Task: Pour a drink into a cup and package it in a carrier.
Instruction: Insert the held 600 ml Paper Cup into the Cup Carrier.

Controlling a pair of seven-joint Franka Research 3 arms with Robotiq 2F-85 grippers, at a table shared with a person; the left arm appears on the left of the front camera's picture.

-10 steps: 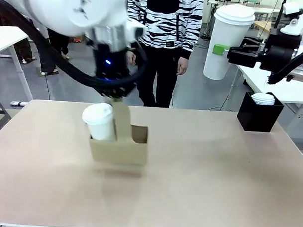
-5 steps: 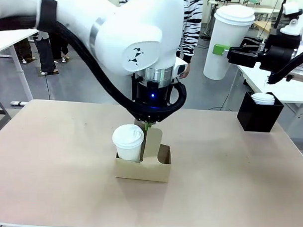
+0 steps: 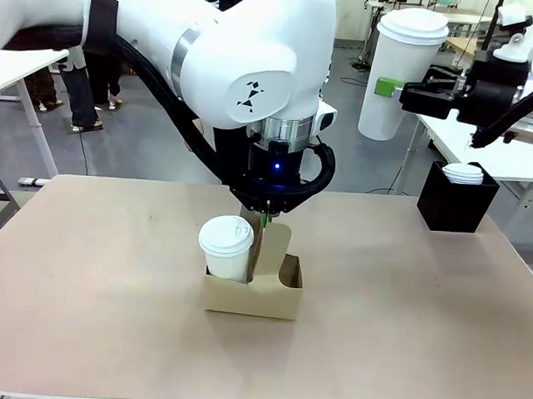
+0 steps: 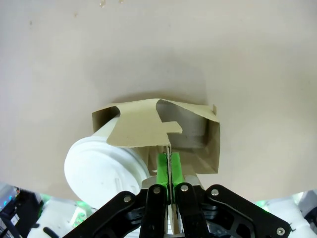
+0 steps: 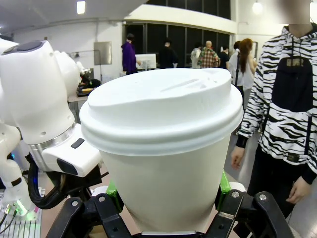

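Roughly at the middle of the front view, one tan carrier point(image 3: 252, 293) sits on the table point(image 3: 420, 327). It has two open compartments. The one toward picture left holds a white lidded cup point(image 3: 226, 247), and the other shows only its dark inside. The left gripper point(image 4: 169, 166) points down over the carrier, its green pads pressed together on the upright handle tab point(image 4: 148, 130), pinching the thin card between them.

At the upper right of the front view, the right gripper point(image 5: 167, 192) is raised off the table and clamped around a second cup point(image 5: 163, 129), white and lidded, with a green pad on either side of its wall.

That makes two cups. One black box point(image 3: 457, 204) stands at the right edge of the table with a stack of white lids point(image 3: 464, 173) in it. A person in a striped top point(image 5: 287, 99) stands beyond the table.
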